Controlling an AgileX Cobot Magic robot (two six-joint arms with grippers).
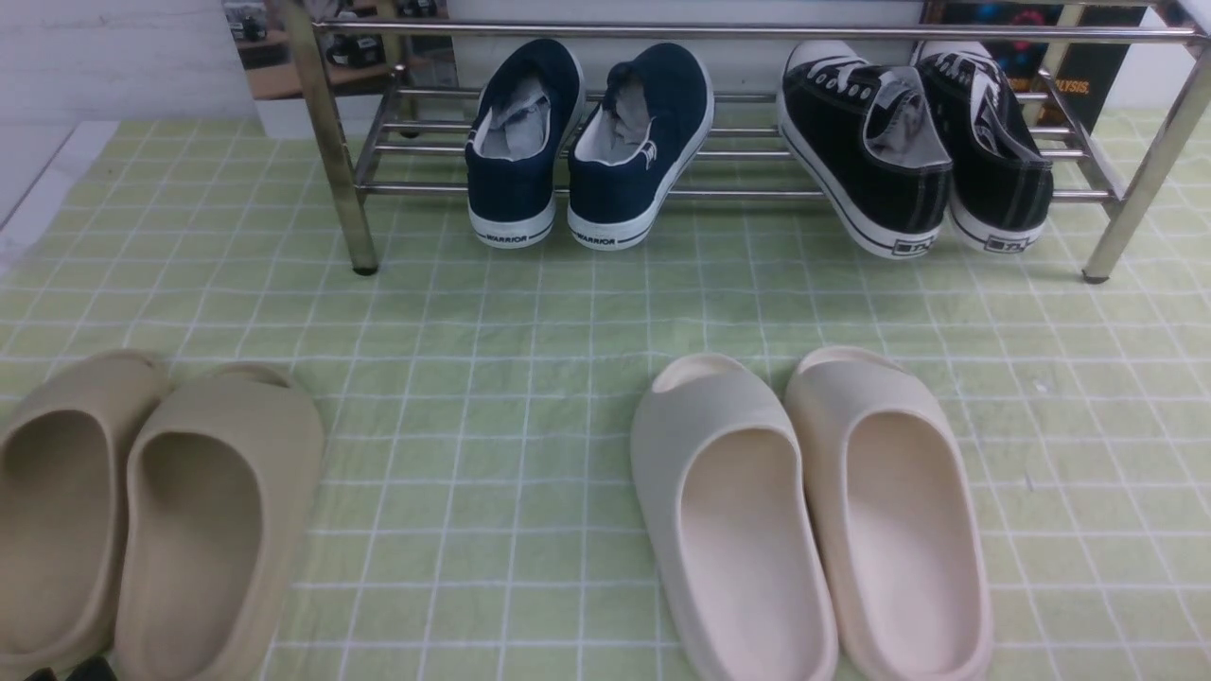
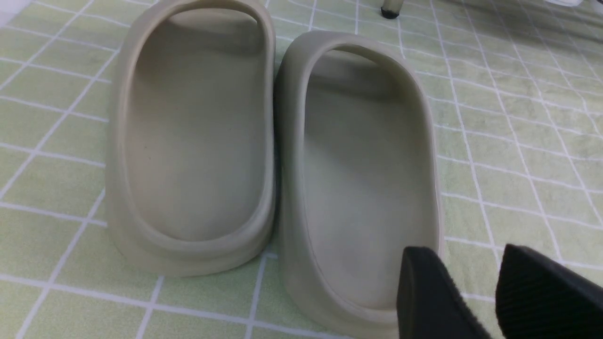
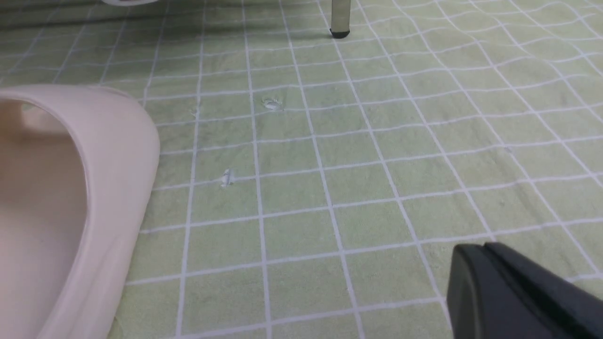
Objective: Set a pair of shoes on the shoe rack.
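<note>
The pair of shoes, two black canvas sneakers (image 1: 866, 142) (image 1: 993, 142) with white soles, rests on the right half of the shoe rack (image 1: 757, 31), heels toward me and hanging over the front bar. In the left wrist view my left gripper (image 2: 464, 252) is open with nothing between its fingers. It hovers over the heel rim of a tan slide (image 2: 367, 179). My right gripper (image 3: 480, 247) is shut and empty above the green cloth. Neither gripper is near the sneakers.
Two navy WARRIOR slip-ons (image 1: 516, 142) (image 1: 639, 142) sit on the rack's left half. Tan slides (image 1: 142, 511) lie front left and cream slides (image 1: 814, 511) front centre on the green checked cloth (image 1: 492, 378). One rack leg (image 3: 340, 19) stands ahead of the right gripper.
</note>
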